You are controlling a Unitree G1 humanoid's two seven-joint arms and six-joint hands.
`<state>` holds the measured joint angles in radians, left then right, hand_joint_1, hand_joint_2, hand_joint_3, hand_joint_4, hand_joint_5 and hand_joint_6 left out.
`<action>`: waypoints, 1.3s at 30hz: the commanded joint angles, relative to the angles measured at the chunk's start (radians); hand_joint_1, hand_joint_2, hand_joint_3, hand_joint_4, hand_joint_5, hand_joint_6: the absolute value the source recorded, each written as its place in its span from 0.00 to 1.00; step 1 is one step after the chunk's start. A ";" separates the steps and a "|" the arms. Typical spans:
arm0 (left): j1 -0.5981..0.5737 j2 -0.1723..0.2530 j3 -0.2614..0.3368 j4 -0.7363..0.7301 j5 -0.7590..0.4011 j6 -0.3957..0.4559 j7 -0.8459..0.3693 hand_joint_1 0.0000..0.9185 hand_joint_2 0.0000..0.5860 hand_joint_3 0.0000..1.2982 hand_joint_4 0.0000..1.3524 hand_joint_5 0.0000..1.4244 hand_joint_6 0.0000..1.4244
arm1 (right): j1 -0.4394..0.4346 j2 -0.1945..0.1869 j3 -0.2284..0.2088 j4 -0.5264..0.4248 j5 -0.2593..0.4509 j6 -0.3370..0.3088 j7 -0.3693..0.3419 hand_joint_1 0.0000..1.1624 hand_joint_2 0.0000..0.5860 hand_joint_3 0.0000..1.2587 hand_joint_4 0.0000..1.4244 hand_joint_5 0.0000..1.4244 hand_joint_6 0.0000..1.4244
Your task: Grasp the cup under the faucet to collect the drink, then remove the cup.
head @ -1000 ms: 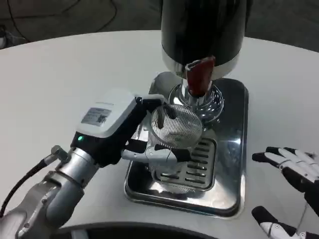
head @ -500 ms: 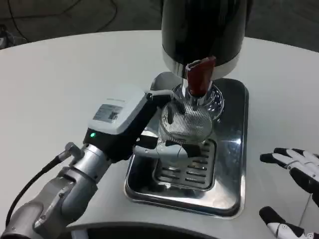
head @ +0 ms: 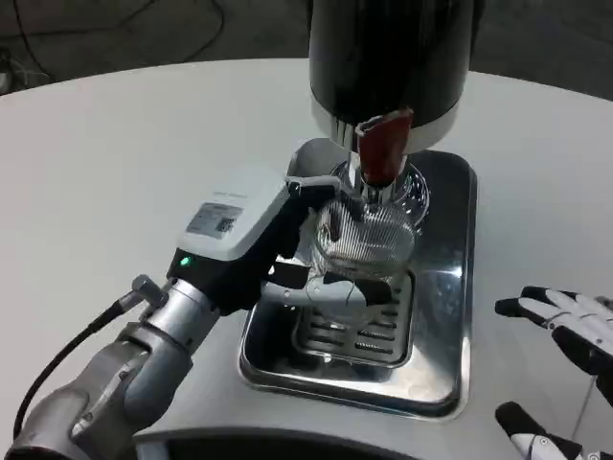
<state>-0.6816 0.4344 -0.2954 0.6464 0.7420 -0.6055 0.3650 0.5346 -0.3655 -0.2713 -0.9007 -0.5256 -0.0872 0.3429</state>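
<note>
Head view shows the left hand (head: pixel 287 244), gripping the ribbed cup (head: pixel 362 244), holds it beneath the faucet (head: pixel 380 158), ready to collect; the right hand (head: pixel 565 335) rests open, well aside of it.

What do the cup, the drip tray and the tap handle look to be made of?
The cup looks like clear ribbed glass or plastic: the tray grille shows through it. The drip tray looks like polished metal, mirror-bright with reflections. The tap handle looks like glossy dark red plastic, though the picture leaves that open. The left robot hand holds the cup.
</note>
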 commanded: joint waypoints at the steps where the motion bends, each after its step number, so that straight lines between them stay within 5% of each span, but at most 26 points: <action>1: 0.014 0.021 -0.002 0.028 -0.015 -0.016 0.008 0.37 0.14 0.56 0.49 0.66 0.90 | -0.002 -0.006 0.004 0.005 -0.009 -0.014 0.002 0.41 0.70 0.15 0.06 0.06 0.00; 8: 0.013 0.042 -0.009 0.041 -0.015 -0.024 0.009 0.26 0.16 0.47 0.37 0.53 0.79 | -0.019 -0.003 0.012 0.017 -0.002 -0.011 -0.001 0.41 0.70 0.15 0.06 0.07 0.00; 16: -0.007 0.049 -0.019 0.060 -0.028 -0.025 -0.041 0.22 0.15 0.36 0.27 0.37 0.53 | -0.026 -0.003 0.016 0.017 0.003 -0.009 0.002 0.41 0.70 0.15 0.06 0.08 0.00; 33: -0.037 0.032 -0.053 0.032 -0.065 -0.037 -0.162 0.23 0.19 0.24 0.29 0.36 0.51 | -0.019 -0.004 0.013 0.018 0.014 -0.004 0.008 0.41 0.70 0.15 0.06 0.08 0.00; 39: -0.028 0.036 -0.045 0.026 -0.074 -0.048 -0.156 0.20 0.18 0.18 0.16 0.29 0.38 | -0.015 -0.003 0.010 0.017 0.017 -0.003 0.008 0.41 0.70 0.15 0.07 0.08 0.00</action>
<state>-0.7288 0.4621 -0.3331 0.6746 0.6667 -0.6454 0.2208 0.5096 -0.3665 -0.2593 -0.8787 -0.5179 -0.0873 0.3432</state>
